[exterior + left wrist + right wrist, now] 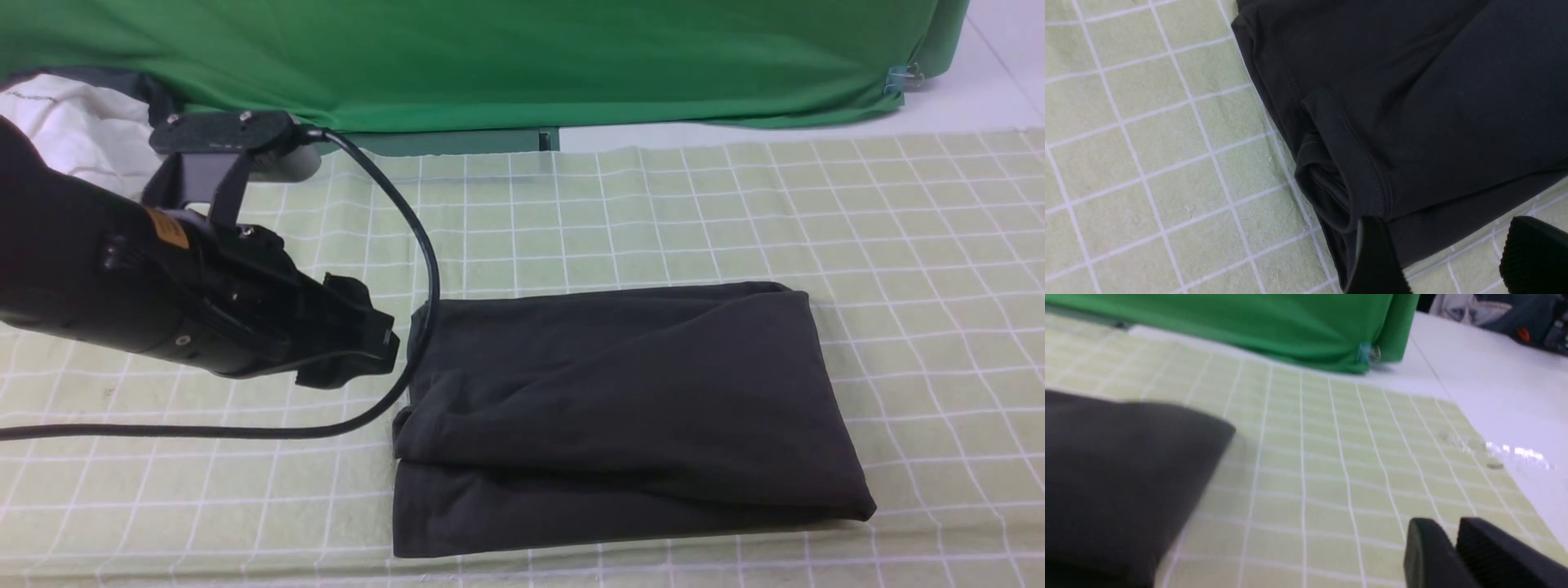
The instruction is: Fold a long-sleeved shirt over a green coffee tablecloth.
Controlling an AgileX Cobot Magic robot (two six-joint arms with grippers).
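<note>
Folded long-sleeved shirt [620, 408] lying on green coffee tablecloth [735, 212]; left gripper [1447, 255] hovering jaws-apart, empty, holding still clear of hem; right gripper [1453, 539] fingers nearly together, empty.

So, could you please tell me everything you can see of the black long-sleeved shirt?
The long-sleeved shirt is a soft, dark charcoal knit, folded into a rough rectangle of stacked layers. It lies flat on the green coffee tablecloth, with a stitched hem showing at its left end. No print or label shows. Neither gripper holds it.
</note>
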